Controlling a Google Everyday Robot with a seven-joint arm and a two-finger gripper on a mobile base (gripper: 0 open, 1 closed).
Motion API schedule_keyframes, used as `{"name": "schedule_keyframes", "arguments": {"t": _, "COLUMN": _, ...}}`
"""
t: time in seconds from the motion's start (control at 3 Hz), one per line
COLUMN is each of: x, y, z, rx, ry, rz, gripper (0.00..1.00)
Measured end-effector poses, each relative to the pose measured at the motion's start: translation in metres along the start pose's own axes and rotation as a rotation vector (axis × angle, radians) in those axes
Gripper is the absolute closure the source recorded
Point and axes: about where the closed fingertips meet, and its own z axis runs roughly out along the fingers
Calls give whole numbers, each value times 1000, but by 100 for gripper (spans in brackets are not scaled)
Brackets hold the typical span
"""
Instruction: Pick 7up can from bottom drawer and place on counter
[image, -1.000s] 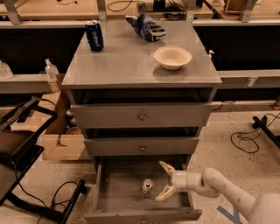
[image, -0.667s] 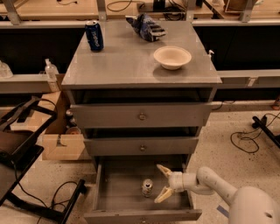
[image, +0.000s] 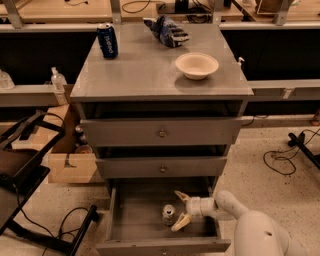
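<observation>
7up can (image: 169, 214) upright on the floor of the open bottom drawer (image: 131, 216), near centre. Gripper (image: 177, 211) inside the drawer just right of it, fingers spread wide, holding nothing. Counter (image: 145, 75) has a blue can (image: 107, 41), bowl (image: 196, 65) and chip bag (image: 166, 31).

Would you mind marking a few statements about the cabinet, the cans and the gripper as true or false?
1. The 7up can stands inside the open bottom drawer. True.
2. The gripper is shut on the 7up can. False: it is down in the bottom drawer with its fingers spread open, just right of the can.
3. The blue can sits in the bowl. False: it stands on the counter near the back left corner, apart from the bowl.
4. A crumpled blue bag lies at the back of the counter. True.
</observation>
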Motion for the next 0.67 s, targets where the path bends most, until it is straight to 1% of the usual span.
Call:
{"name": "schedule_keyframes", "arguments": {"t": 0.33, "x": 20, "y": -3, "z": 19, "rx": -11, "ry": 24, "rz": 25, "gripper": 18}}
{"name": "schedule_keyframes", "arguments": {"t": 0.67, "x": 27, "y": -3, "z": 33, "rx": -21, "ry": 49, "rz": 43, "gripper": 41}}
